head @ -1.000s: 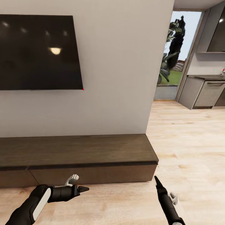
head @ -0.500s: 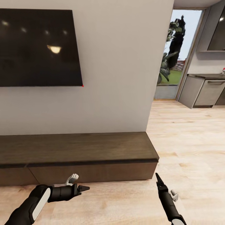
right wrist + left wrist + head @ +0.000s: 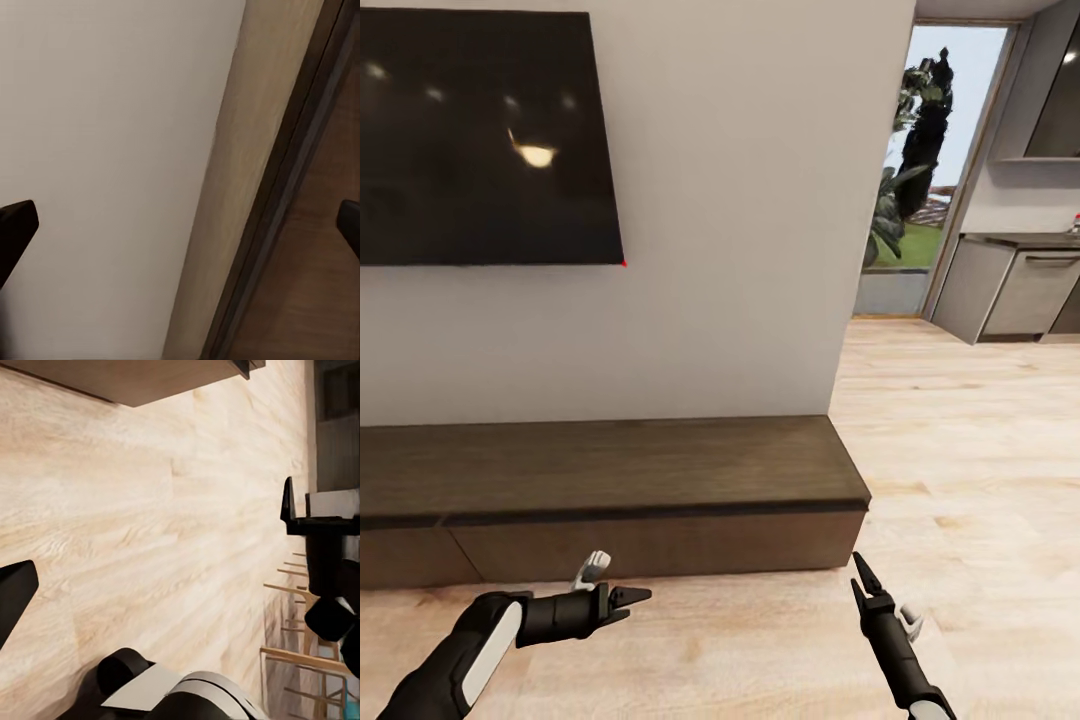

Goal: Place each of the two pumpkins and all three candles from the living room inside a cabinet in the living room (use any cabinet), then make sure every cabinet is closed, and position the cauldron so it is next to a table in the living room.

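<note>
In the head view the whole picture is sliding upward compared with a second ago: the black wall-mounted television screen point(image 3: 485, 135) is sitting higher in frame and the long, low, dark-brown wooden cabinet point(image 3: 610, 470) under it is showing more of its top, so the camera itself is moving, most likely the robot is rolling closer or lowering its gaze, while the furniture is standing where it was. The cabinet's flat fronts are all lying flush and shut. The left tool point(image 3: 638, 598) is hanging near the pale wooden floor point(image 3: 960, 450) just in front of the cabinet's right-hand front, its fingers now parted a little wider than before and holding nothing; the right tool point(image 3: 858, 580) is pointing up beside the cabinet's right end, likewise parted and empty. No pumpkin, candle, cauldron or low table is appearing here, so I judge the robot is lining up on the cabinet to open it. In the left wrist view the floor planks are running past under the cabinet's lower edge point(image 3: 150, 379), with the right arm point(image 3: 326, 555) far across. In the right wrist view the dark fingertips point(image 3: 15, 225) are standing well apart against the pale wall point(image 3: 112, 150) and the cabinet's brown top point(image 3: 315, 285).
</note>
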You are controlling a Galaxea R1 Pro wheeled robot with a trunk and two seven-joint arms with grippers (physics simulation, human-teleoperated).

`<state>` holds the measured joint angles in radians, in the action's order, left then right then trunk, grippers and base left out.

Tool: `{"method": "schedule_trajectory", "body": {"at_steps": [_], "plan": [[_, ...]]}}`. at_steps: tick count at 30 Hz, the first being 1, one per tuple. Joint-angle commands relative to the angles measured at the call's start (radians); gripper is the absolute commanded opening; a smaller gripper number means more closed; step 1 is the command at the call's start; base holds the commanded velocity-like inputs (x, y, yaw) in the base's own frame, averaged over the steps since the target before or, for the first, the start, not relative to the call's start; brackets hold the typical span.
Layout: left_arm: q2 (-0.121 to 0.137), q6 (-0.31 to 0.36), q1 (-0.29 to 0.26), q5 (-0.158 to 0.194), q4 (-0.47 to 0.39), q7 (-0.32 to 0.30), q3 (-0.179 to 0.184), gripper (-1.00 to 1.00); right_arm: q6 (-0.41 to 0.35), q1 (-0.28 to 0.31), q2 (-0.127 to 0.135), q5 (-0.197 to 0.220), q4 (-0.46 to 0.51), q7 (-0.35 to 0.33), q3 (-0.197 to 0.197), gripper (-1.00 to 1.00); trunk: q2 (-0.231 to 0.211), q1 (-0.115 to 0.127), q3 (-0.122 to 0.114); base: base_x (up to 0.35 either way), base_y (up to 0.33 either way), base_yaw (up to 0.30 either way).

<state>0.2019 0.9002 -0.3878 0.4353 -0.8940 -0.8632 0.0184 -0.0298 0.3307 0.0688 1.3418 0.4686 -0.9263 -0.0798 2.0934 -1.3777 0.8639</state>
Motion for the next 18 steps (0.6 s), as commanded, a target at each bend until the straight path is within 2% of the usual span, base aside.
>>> {"method": "schedule_trajectory", "body": {"at_steps": [1, 11, 18], "plan": [[0.001, 0.004, 0.000, 0.005, 0.000, -0.012, 0.002, 1.00, -0.003, 0.001, 0.000, 0.008, -0.001, -0.016, 0.002, 1.00, 0.008, -0.004, 0.004, 0.000, 0.000, 0.000], [-0.004, 0.003, 0.000, 0.004, 0.015, -0.032, 0.006, 1.00, -0.004, 0.001, 0.000, 0.008, -0.001, -0.114, 0.006, 1.00, 0.078, -0.042, 0.035, 0.000, 0.000, 0.000], [-0.011, 0.003, 0.000, 0.004, 0.031, -0.034, 0.006, 1.00, -0.004, 0.001, 0.000, 0.008, -0.003, -0.132, 0.007, 1.00, 0.127, -0.069, 0.057, 0.000, 0.000, 0.000]]}}
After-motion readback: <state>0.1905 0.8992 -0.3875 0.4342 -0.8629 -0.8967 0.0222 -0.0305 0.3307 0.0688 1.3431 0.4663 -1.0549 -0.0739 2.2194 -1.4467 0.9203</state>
